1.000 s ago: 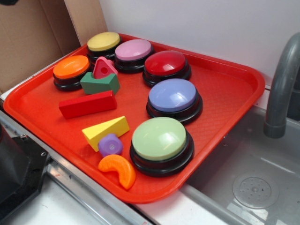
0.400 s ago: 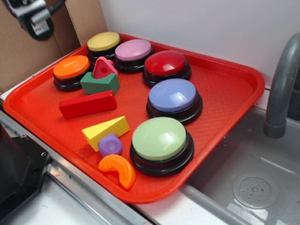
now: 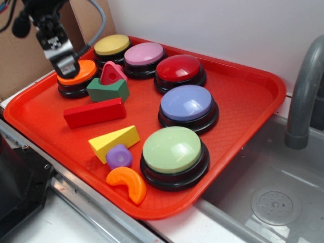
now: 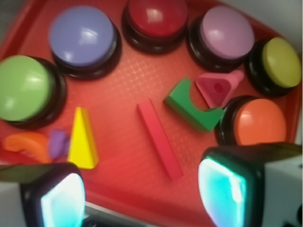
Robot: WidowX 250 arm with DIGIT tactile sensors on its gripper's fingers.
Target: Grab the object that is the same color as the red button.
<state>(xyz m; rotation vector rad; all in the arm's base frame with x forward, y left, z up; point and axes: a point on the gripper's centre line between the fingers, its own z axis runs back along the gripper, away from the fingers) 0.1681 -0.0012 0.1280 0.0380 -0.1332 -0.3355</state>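
Red bar [image 3: 94, 112]: glossy, long, flat on the tray floor in the left half; nothing touching it; bare floor along both long sides; green block just behind, yellow wedge just in front; in the wrist view [image 4: 159, 139] lying diagonally between the two pads
Red button [image 3: 178, 68]: dark dome on a black base, back row, between pink button [image 3: 144, 53] and purple button [image 3: 187, 102]; well apart from the bar
Tool [image 3: 67, 67]: up at the back left, over the orange button [image 3: 77, 73]; pads [image 4: 61, 198] spread wide apart, holding nothing
Tray [image 3: 243, 109]: red, raised rim all round; widest bare stretch at the right, beside the purple and green buttons; narrower bare strip along the left rim beside the bar
Green block [image 3: 108, 89]: notched, touching the pink triangle [image 3: 112, 74] behind it
Front cluster: yellow wedge [image 3: 114, 142], purple piece [image 3: 119, 156], orange crescent [image 3: 127, 184], crowded near the front rim beside the green button [image 3: 172, 150]
Surface edge: sink [image 3: 273, 187] just right of the tray
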